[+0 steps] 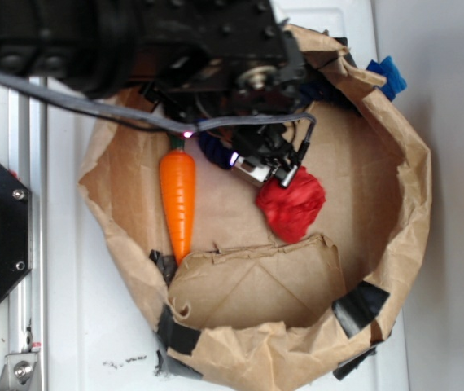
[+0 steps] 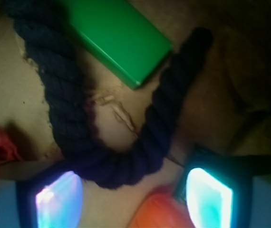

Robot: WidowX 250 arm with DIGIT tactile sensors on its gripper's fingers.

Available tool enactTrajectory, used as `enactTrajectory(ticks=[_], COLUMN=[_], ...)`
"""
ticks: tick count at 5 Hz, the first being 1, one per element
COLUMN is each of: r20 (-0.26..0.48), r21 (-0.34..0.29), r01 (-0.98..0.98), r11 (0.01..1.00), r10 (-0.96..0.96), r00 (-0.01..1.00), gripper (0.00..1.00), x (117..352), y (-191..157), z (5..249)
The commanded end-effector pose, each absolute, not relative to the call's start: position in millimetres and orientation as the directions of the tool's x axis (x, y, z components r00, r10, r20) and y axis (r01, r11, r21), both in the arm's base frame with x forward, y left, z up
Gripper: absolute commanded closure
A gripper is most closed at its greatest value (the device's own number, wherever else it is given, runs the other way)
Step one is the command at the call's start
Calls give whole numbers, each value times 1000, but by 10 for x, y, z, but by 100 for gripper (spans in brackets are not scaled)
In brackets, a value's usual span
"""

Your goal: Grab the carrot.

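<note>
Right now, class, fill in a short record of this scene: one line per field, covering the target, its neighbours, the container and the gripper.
target: carrot, orange, lying flat, untouched
container: brown paper bag, walls rolled down
neighbours: red paper flower; dark rope bent in a U; green block
gripper: gripper open, above the rope's bend, holding nothing
carrot in wrist view: orange patch at the bottom edge
</note>
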State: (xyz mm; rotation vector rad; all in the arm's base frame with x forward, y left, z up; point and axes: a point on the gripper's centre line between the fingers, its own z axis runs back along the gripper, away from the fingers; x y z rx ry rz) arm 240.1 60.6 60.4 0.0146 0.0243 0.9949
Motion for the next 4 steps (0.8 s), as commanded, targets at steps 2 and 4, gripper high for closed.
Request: enactTrajectory(ticks=[2, 4], r20=[37, 39], r21=[-25, -14], r01=[-836, -838], r11=[549, 546], r10=[836, 838], r00=[548, 545], gripper=[0, 0], x=[2303, 2215], y=[443, 429], z=[688, 609])
